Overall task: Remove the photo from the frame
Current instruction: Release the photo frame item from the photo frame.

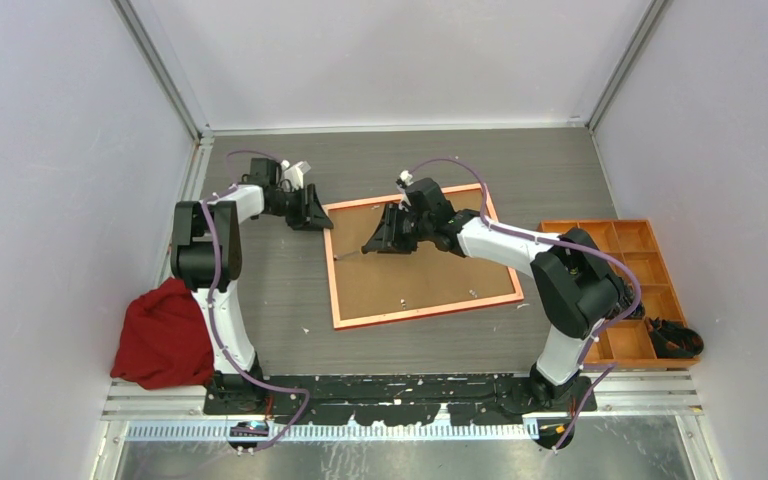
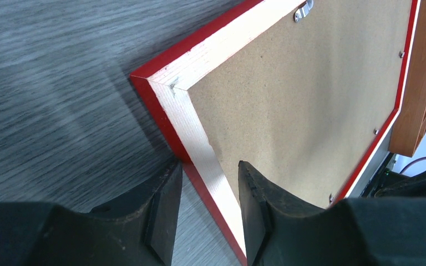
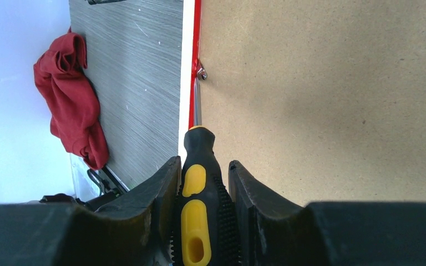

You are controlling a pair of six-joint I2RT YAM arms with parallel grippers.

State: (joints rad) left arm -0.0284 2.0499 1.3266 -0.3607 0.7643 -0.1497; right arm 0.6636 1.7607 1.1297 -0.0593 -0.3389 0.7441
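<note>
**Right end effector (image 3: 202, 166) pinching screwdriver (image 3: 198, 188) at back of frame (image 1: 430, 310); left end effector (image 2: 208, 172) spread over a rail**

Right end effector has both fingers pressed on the black/yellow handle. The screwdriver shaft reaches across the board to the frame's left rail, w/ its tip at a small metal tab (image 3: 201, 72) on the rail's inner edge.

Left end effector is at the frame's far-left corner, straddling the left rail. One finger sits outside the red edge on the table (image 1: 410, 160) side, the other over the backing board (image 1: 420, 265). Can't tell if either finger touches the rail.

Frame lies back-up near mid-table, turned a bit askew. The brown board fills it and more tabs show along the rim in the left wrist view. Photo isn't visible in any view; only the board shows.

Crumpled red cloth (image 1: 165, 335) lies by the left arm's base, well apart from the frame. Orange compartment tray (image 1: 600, 223) sits at the table's right side, near the frame's right rail, w/ sth black (image 1: 672, 338) in its near corner.
</note>
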